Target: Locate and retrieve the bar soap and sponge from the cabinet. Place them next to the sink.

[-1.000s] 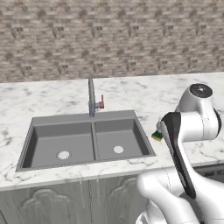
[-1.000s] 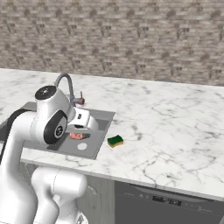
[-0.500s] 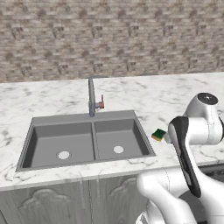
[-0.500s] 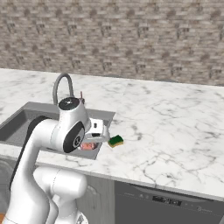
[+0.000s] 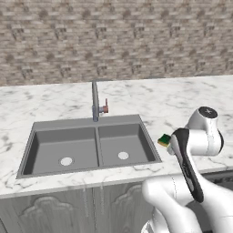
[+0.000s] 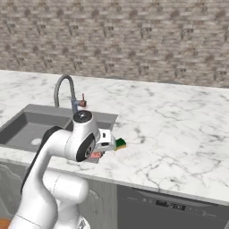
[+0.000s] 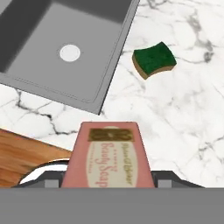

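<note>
The pink bar soap [image 7: 108,159] is held in my gripper [image 6: 95,154], which is shut on it. It hangs just above the counter's front edge, by the front right corner of the sink [image 7: 114,65]. The sponge [image 7: 154,59], green top up, lies on the marble just right of the sink [image 5: 150,145], a short way beyond the soap [image 6: 94,156]. The sponge [image 6: 120,143] rests free, close to my hand, and in the left base view the sponge [image 5: 164,139] peeks out beside my arm. The faucet [image 5: 95,101] stands behind the basins. The wall cabinet is out of view.
White marble counter [image 6: 179,134] stretches wide to the right of the sink, backed by a brick wall [image 5: 113,41]. A dishwasher front [image 6: 170,208] sits below the counter. Wooden floor [image 7: 22,159] lies past the counter edge under my hand.
My arm has swung right and toward the counter's front with the soap, from over the right basin to the sink's front right corner near the sponge. The sponge has not moved.
</note>
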